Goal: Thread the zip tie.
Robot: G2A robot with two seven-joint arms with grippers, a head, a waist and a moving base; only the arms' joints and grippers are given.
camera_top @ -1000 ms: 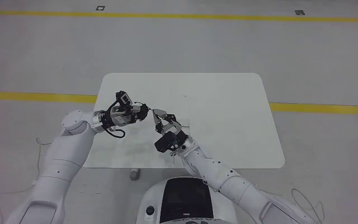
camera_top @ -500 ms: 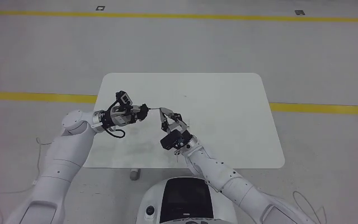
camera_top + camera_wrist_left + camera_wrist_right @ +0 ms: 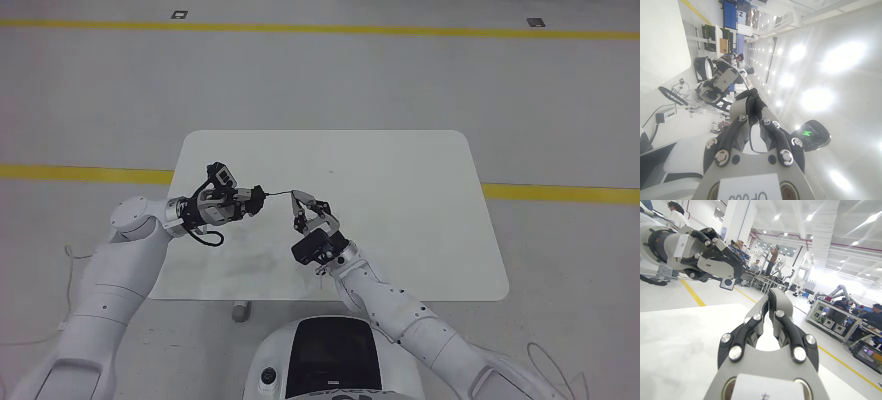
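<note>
White table, thin black zip tie, pinched between left claw and right claw

Saw the table in the middle of the top view. Found the left gripper over the table's left side, left of the frame's middle. Found the right gripper just right of it, a bit lower, not touching it. Saw the zip tie up between the two, one end at each.

White rounded table, grey floor, yellow lines.
</note>
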